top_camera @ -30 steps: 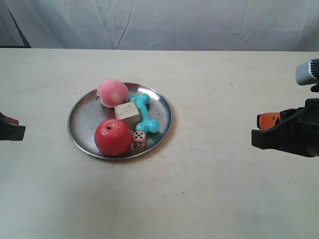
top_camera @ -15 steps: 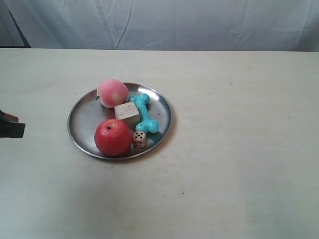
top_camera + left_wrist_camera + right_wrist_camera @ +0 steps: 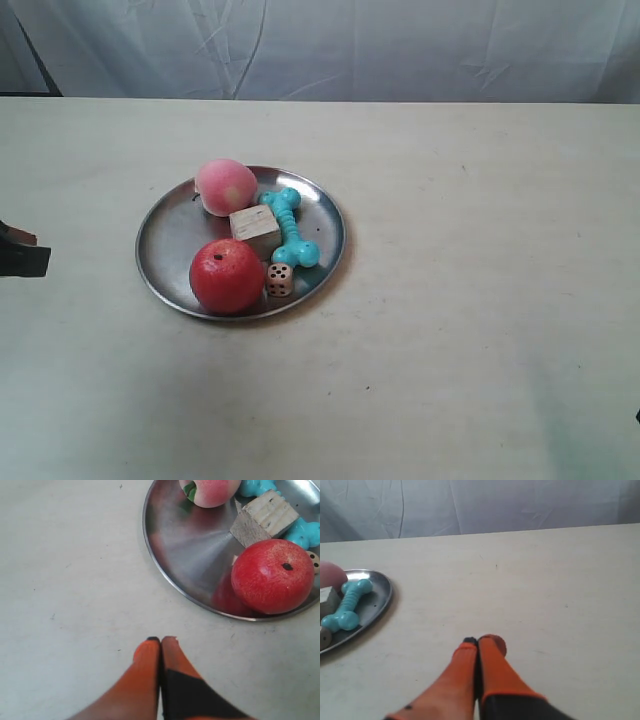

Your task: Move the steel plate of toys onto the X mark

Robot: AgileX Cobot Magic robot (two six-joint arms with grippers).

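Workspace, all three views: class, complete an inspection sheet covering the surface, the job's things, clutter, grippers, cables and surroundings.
Surface: pale table with a few small specks.
Job's things: steel plate lies flat on the table, holding the apple, peach, bone, cube and die; the X mark cannot be made out.
Clutter: nothing seen.
Grippers: left gripper is shut and empty, short of the plate's rim; right gripper is shut and empty, over the table and apart from the plate.
Cables: nothing seen.
Surroundings: creased pale cloth backdrop.
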